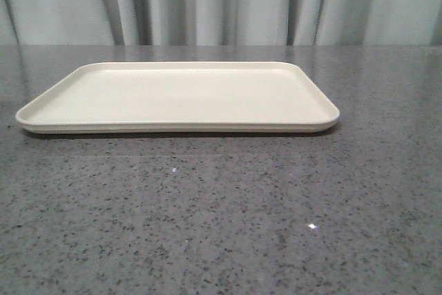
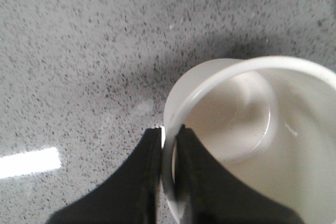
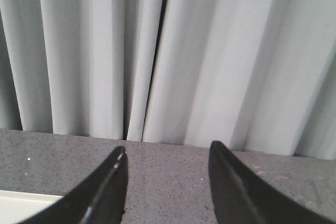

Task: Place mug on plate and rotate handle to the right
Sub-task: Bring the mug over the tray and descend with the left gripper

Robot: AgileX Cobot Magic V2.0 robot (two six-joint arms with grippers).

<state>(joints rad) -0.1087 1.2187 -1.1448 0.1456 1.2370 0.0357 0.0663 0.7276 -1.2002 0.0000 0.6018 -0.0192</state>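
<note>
The cream-white plate (image 1: pixel 178 97) lies flat in the middle of the grey table in the front view, with nothing on it. The white mug (image 2: pixel 252 129) shows only in the left wrist view, seen from above over the grey surface. My left gripper (image 2: pixel 168 132) is shut on the mug's rim, one black finger outside the wall and one inside. The handle and the face print are hidden. My right gripper (image 3: pixel 167 153) is open and holds nothing, aimed at the curtain over the table's far edge. A corner of the plate (image 3: pixel 21 203) shows beside its finger. Neither arm appears in the front view.
A grey speckled tabletop (image 1: pixel 221 219) stretches in front of the plate. A pale pleated curtain (image 1: pixel 221 1) hangs behind the table's far edge.
</note>
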